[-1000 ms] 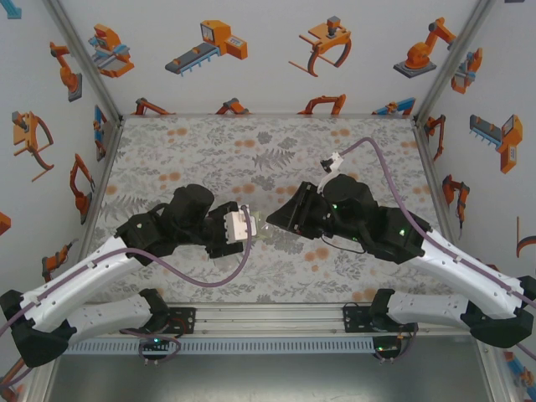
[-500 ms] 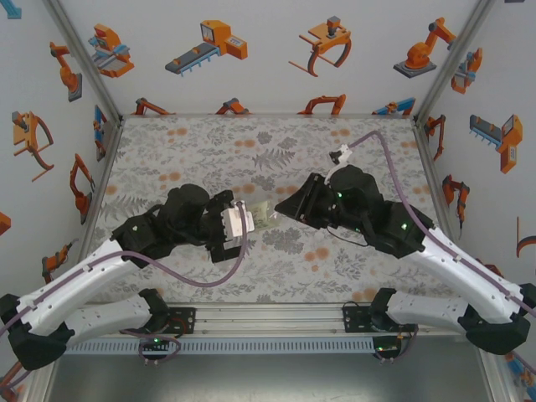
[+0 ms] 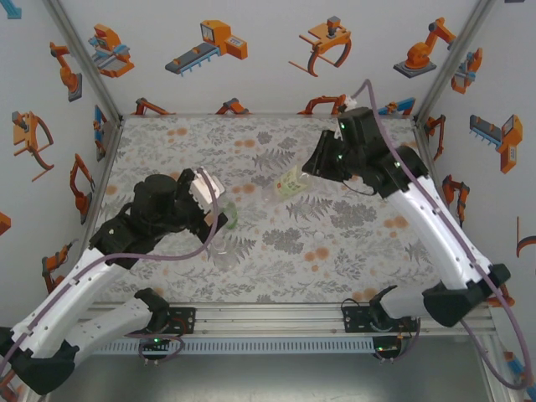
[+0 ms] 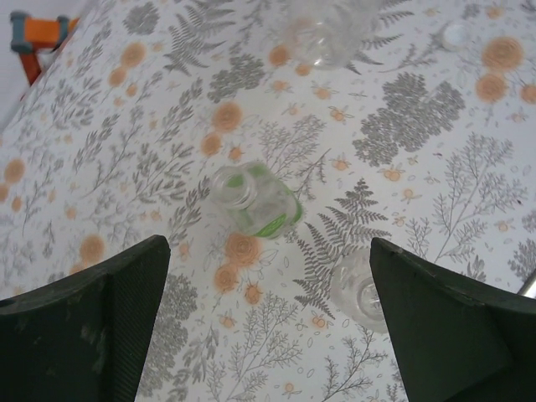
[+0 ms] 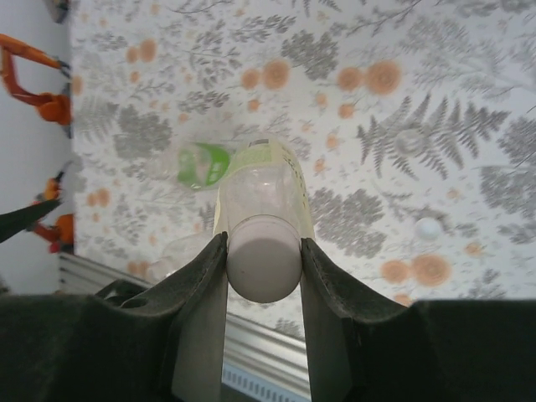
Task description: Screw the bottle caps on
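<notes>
The two arms have drawn apart since a second ago, when the claws met over the middle of the table [image 3: 360, 243]. The left one has pulled back to the left and the right one has gone back and a little right, taking a bottle with it. Nearest to me is the colourless bottle [image 3: 224, 255]. Just beyond it is the green bottle [image 4: 255, 201], its mouth open. The left claw [image 4: 270, 249] hangs above it, spread wide and holding nothing, and the bottle sits under the gap, touching neither finger. Farther, on the right, the right claw [image 5: 263, 243] is closed tight on the pale yellow bottle [image 3: 291, 182], gripping it near the cap, off the table. One white cap [image 5: 429, 228] lies on the table below.
</notes>
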